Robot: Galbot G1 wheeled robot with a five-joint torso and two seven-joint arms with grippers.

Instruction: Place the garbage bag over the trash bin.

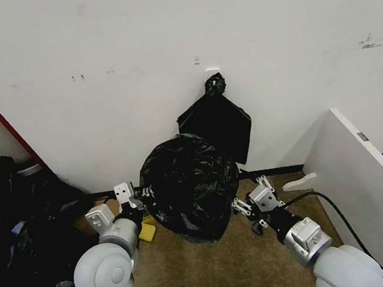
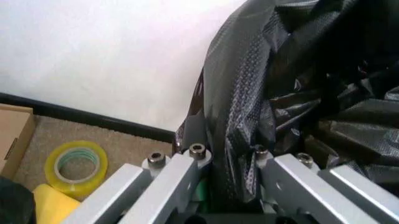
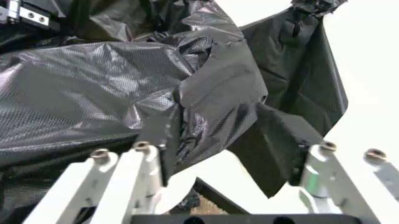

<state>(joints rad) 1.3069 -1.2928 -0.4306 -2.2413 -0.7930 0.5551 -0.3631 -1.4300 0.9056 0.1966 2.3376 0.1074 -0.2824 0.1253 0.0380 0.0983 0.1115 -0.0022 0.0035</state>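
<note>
1. Black, glossy and crinkled, the garbage bag (image 1: 189,185) is draped as a rounded mound over the trash bin, standing on the brown carpet (image 1: 252,267) just in front of the white wall (image 1: 164,47); we see only a thin greenish sliver of the bin's base (image 1: 199,240) under the bag's lower edge.
2. Our left gripper (image 1: 139,195) sits at the bag's left side. In the left wrist view its fingers (image 2: 181,172) are closed, with a fold of the bag (image 2: 262,93) running down between them and touching them.
3. Our right gripper (image 1: 247,207) is low at the bag's right side. In the right wrist view its fingers (image 3: 146,161) are about half open; bag plastic (image 3: 124,93) lies against one finger, while the other stands clear of it. It grips nothing yet.
4. Flat black bags (image 1: 217,122) hang bunched under a knot on the wall, just behind and to the right of the covered bin.
5. Beside the left gripper, a roll of yellow tape (image 2: 76,165) lies on the carpet near a cardboard box (image 2: 12,135).
6. A white panel (image 1: 367,176) leans on the right.
</note>
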